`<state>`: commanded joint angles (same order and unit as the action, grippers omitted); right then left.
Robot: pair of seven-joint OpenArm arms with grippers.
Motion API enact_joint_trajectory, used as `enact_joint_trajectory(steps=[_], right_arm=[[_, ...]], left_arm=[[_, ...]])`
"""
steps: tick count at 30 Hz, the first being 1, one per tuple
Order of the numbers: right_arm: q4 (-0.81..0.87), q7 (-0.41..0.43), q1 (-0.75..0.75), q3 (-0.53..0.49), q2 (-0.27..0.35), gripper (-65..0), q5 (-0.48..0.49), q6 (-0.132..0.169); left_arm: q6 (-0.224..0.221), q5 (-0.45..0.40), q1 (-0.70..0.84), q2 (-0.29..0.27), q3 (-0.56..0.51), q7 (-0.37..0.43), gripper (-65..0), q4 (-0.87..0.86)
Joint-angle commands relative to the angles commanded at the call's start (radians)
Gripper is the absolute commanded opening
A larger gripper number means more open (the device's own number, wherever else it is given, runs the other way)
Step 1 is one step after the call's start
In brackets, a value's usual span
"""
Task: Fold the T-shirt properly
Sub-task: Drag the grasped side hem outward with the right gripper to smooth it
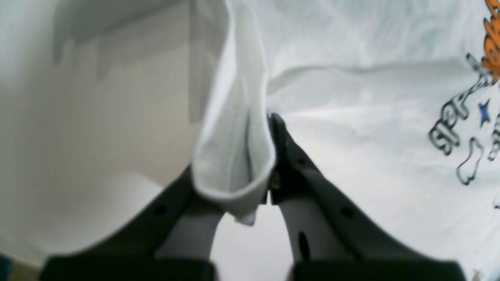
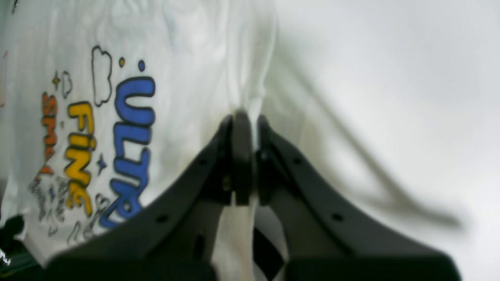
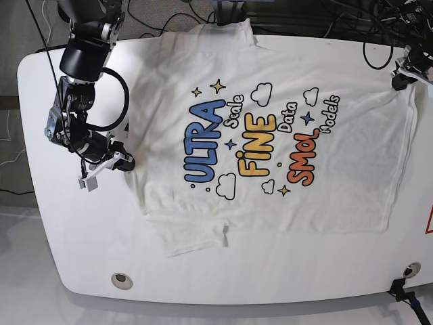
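The white T-shirt lies spread on the white table, print up, reading "ULTRA", "FINE", "SMOL". My right gripper is at the shirt's left edge. In the right wrist view it is shut on a pinch of white fabric, with the shirt's print to its left. My left gripper is at the shirt's far right corner. In the left wrist view it is shut on a folded hem strip, with the shirt spread to its right.
Cables run along the table's back edge. A round grommet sits near the front left edge and a black clamp at the front right corner. Bare tabletop borders the shirt.
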<state>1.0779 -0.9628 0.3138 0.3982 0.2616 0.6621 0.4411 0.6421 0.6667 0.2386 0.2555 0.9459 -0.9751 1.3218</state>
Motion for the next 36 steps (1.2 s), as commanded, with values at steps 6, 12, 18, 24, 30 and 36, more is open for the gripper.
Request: enact_joint_trajectory(steps=[6, 12, 18, 24, 30, 36], right_arm=[[-0.226, 0.109, 0.097, -0.006, 0.032, -65.0, -0.006, 0.032], [-0.287, 0.121, 0.175, -0.008, 0.054, -65.0, -0.006, 0.035], [-0.288, 0.143, 0.236, -0.008, 0.041, -65.0, -0.104, 0.035], [-0.29, 0.187, 0.281, -0.008, -0.008, -65.0, -0.219, 0.035], [-0.29, 0.192, 0.284, -0.008, -0.035, -65.0, -0.253, 0.035], [-0.29, 0.229, 0.276, -0.008, -0.011, -65.0, -0.255, 0.034]], left_arm=[[-0.002, -0.002, -0.037, -0.029, -0.023, 0.0, -65.0, -0.002], [-0.002, -0.006, -0.072, -0.072, -0.025, 0.0, -65.0, -0.003], [-0.002, -0.003, -0.077, -0.072, -0.049, 0.0, -65.0, -0.005], [-0.002, -0.005, -0.072, -0.069, -0.046, 0.0, -65.0, -0.005], [-0.002, -0.005, -0.058, -0.064, -0.044, 0.0, -65.0, -0.002], [0.0, -0.006, -0.048, -0.035, 0.008, 0.0, -65.0, -0.005]])
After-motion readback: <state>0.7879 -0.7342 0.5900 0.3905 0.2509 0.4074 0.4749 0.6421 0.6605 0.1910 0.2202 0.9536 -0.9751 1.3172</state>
